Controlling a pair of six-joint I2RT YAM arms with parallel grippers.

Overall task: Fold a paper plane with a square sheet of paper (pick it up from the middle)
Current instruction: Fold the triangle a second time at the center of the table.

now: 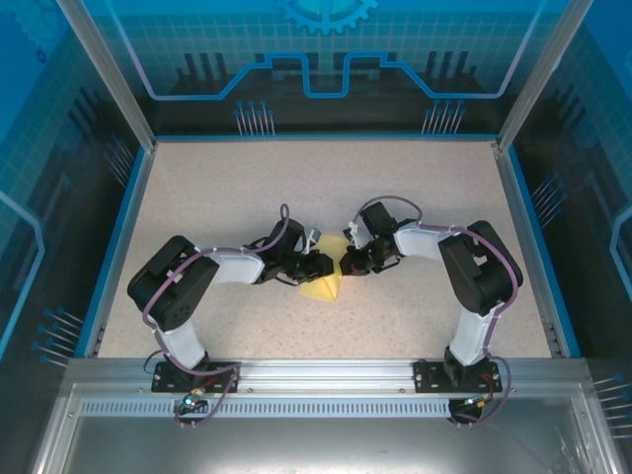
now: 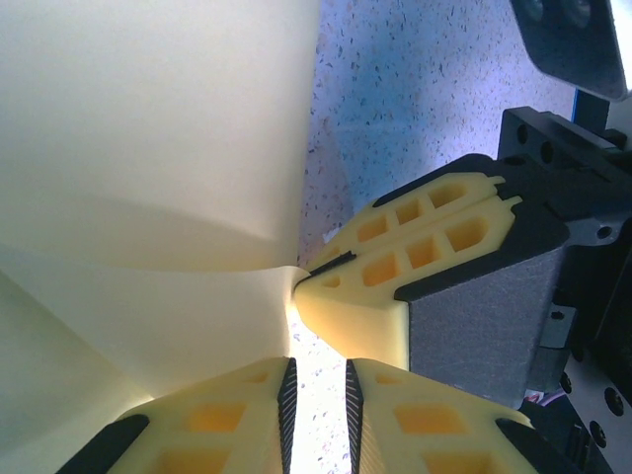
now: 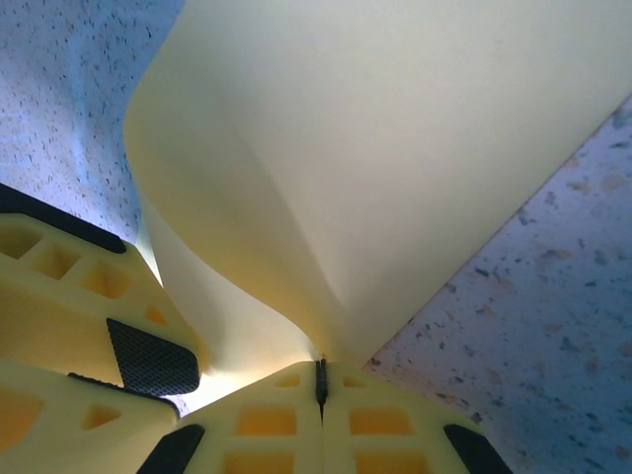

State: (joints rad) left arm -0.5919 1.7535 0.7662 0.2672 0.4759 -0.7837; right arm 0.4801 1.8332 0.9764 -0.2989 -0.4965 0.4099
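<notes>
**Right jaws pinching the paper, left jaws slightly apart**

From above I see both arms reaching in to the middle of the worktop (image 1: 247, 188). The pale-yellow sheet of paper (image 1: 324, 286) sits between the two wrists, a little to their near side. The right gripper (image 3: 321, 373) has its jaws pressed together on one point of the sheet. There the paper gathers into a crease and fans out in a soft curve instead of lying flat. The left gripper (image 2: 316, 365) sits just beside that pinched spot. Its jaws stand a narrow gap apart, with speckled worktop showing through the gap.
</notes>
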